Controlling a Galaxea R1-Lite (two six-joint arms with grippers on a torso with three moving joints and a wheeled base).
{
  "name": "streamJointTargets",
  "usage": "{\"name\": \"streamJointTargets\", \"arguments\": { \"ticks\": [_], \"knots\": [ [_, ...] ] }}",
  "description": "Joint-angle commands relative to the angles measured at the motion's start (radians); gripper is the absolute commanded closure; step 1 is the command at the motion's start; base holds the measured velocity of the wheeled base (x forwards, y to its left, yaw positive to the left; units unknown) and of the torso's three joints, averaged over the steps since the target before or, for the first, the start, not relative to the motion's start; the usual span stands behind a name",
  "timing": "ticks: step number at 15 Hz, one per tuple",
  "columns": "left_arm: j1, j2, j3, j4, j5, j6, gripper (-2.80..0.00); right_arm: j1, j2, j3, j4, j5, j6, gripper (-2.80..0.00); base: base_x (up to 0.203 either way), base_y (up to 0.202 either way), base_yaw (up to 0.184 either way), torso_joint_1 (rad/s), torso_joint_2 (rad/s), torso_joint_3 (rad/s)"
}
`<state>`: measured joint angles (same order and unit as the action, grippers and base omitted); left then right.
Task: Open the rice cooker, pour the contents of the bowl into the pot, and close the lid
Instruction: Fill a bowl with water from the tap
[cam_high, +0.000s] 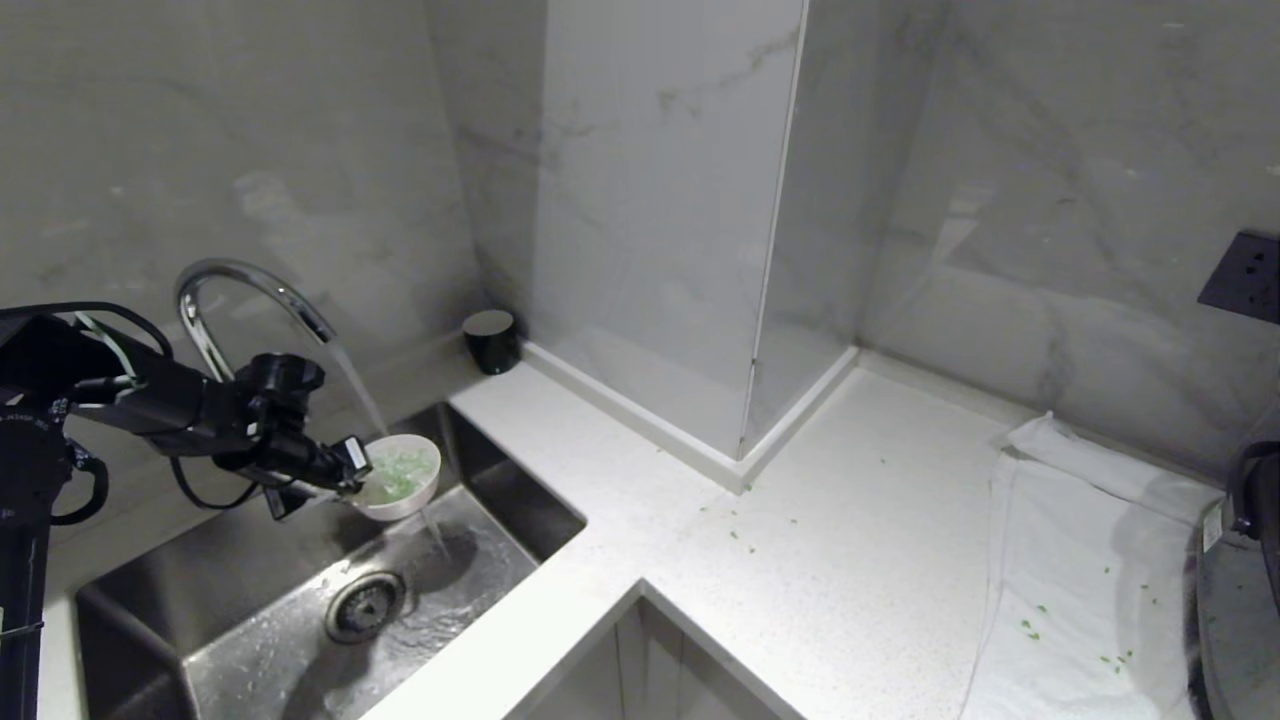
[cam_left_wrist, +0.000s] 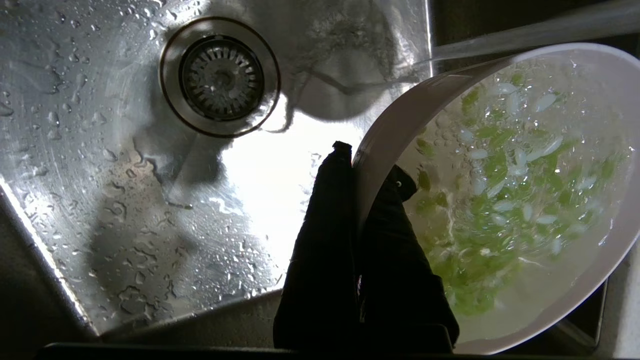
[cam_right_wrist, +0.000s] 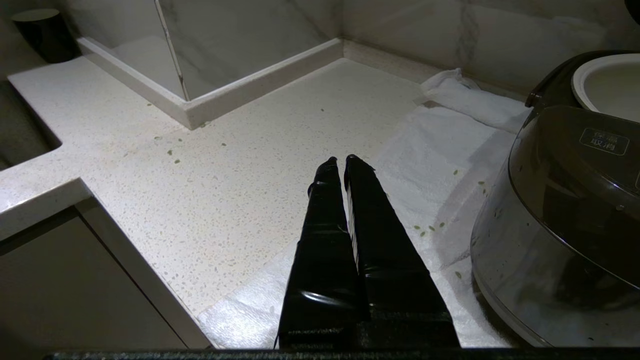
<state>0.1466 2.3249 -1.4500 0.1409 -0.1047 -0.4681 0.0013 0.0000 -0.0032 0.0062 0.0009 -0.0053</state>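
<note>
My left gripper (cam_high: 352, 470) (cam_left_wrist: 372, 165) is shut on the rim of the small pale bowl (cam_high: 405, 490) (cam_left_wrist: 575, 310), one finger inside and one outside. It holds the bowl over the sink under the running tap. Chopped green bits (cam_high: 400, 475) (cam_left_wrist: 500, 200) float in water in the bowl, and water spills over its edge. The rice cooker (cam_high: 1235, 610) (cam_right_wrist: 565, 215) stands at the far right on a white towel. The pot's (cam_right_wrist: 607, 85) pale rim shows uncovered at its top; I cannot make out the lid. Beside the cooker my right gripper (cam_right_wrist: 341, 161) hangs shut and empty above the towel.
A chrome faucet (cam_high: 250, 285) pours into the steel sink (cam_high: 250, 640) with its drain (cam_high: 365, 605) (cam_left_wrist: 220, 77). A black cup (cam_high: 492, 340) stands at the counter's back. The white towel (cam_high: 1080, 580) and the counter (cam_high: 745, 540) carry stray green bits. A wall socket (cam_high: 1242, 275) is at the right.
</note>
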Motion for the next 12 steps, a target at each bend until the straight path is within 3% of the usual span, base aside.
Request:
{"name": "streamJointTargets", "arguments": {
  "ticks": [1, 12],
  "knots": [
    [-0.027, -0.029, 0.019, 0.002, -0.001, -0.007, 0.00, 0.000, 0.000, 0.000, 0.000, 0.001, -0.001, 0.00, 0.000, 0.000, 0.000, 0.000, 0.00, 0.000],
    [-0.245, -0.106, 0.037, 0.068, -0.001, -0.085, 0.00, 0.000, 0.000, 0.000, 0.000, 0.001, -0.001, 0.00, 0.000, 0.000, 0.000, 0.000, 0.00, 0.000]
  ]
}}
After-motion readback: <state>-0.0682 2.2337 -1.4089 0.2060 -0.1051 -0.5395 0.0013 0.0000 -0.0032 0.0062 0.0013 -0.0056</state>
